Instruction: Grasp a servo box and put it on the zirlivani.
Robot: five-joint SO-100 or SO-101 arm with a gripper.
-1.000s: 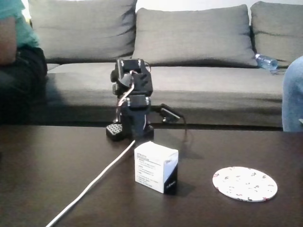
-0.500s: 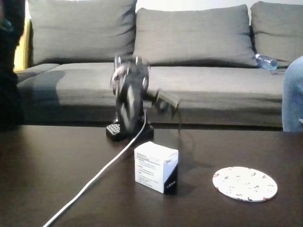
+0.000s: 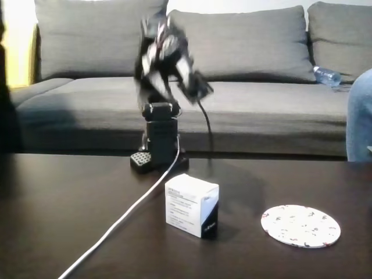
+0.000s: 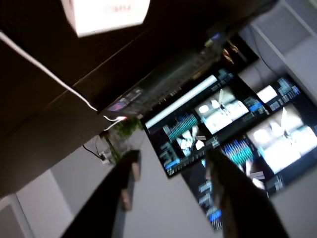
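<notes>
One small cube-like cardboard box (image 3: 190, 204), white on top and front and black on one side, upright on the dark wooden table (image 3: 58, 192) nearest the camera in the fixed view, untouched. Just to its left, a thin white cable (image 3: 122, 218) running back toward the arm. To its right and apart from it, flat on the same table, the round white disc speckled with small dark and reddish figures (image 3: 300, 225), bare on top. Behind the box, the black robot arm (image 3: 158, 145) on its base, reared high and motion-blurred, with the gripper (image 3: 197, 87) in the air, well above and behind the box. In the wrist view, two dark fingers (image 4: 116, 198) partly open with nothing between them, aimed past the table edge toward bright monitors (image 4: 233, 114), the box's white top (image 4: 106, 15) at the upper edge. Judged as the reach toward the box, hardly begun. To do it well: tip the wrist down to centre the box between the fingers, open the jaws wide before straddling two opposite flat faces, descend clear of the cable, then close squarely without nudging the light cardboard. Farthest back, a grey fabric sofa (image 3: 250, 99) with a clear plastic bottle (image 3: 326, 75).
</notes>
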